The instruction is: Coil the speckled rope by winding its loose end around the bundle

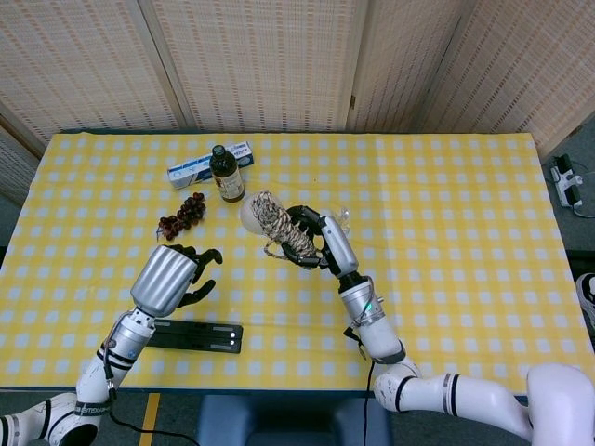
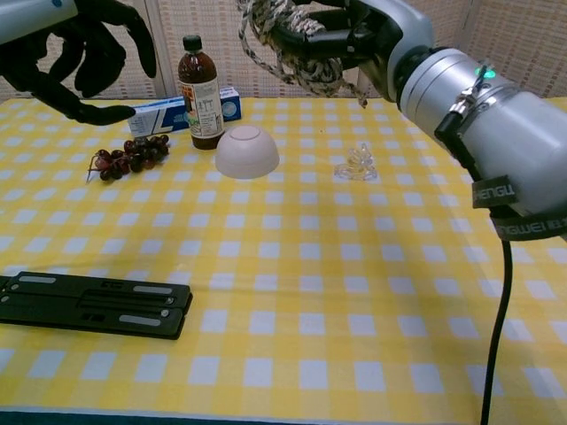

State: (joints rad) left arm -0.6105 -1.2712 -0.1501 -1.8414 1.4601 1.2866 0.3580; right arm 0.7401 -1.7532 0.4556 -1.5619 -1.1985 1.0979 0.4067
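Note:
The speckled rope is a wound bundle held up above the table, gripped by my right hand. In the chest view the rope sits at the top edge inside the dark fingers of the right hand, and a short loose end hangs below them. My left hand hovers apart from the rope, to its left, fingers spread and holding nothing. That left hand shows at the top left of the chest view.
A brown bottle and a blue-white box stand at the back. Grapes, an upturned white bowl and a small clear glass piece lie mid-table. A black flat bar lies near the front left edge.

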